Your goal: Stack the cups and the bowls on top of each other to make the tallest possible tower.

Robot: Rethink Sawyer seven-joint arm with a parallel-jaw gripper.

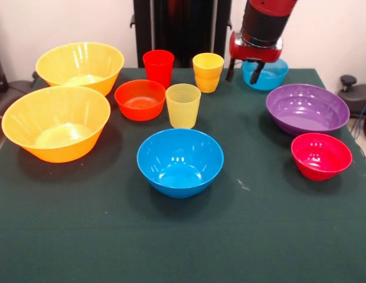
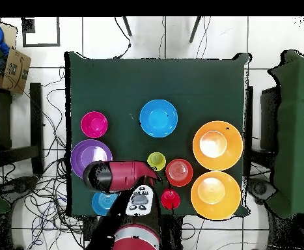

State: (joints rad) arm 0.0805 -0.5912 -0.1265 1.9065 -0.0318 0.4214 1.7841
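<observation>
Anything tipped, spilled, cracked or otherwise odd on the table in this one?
Nothing stands out. Every bowl and cup sits upright on the green table. The orange-yellow cup stands alone. The gripper hangs over the table beside the light-blue bowl, with nothing visibly in it.

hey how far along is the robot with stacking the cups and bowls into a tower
Barely started. No cups sit nested; no tower yet. The gripper hangs empty over the table beside the light-blue bowl. The blue bowl, purple bowl and the others all stand apart on the table.
</observation>
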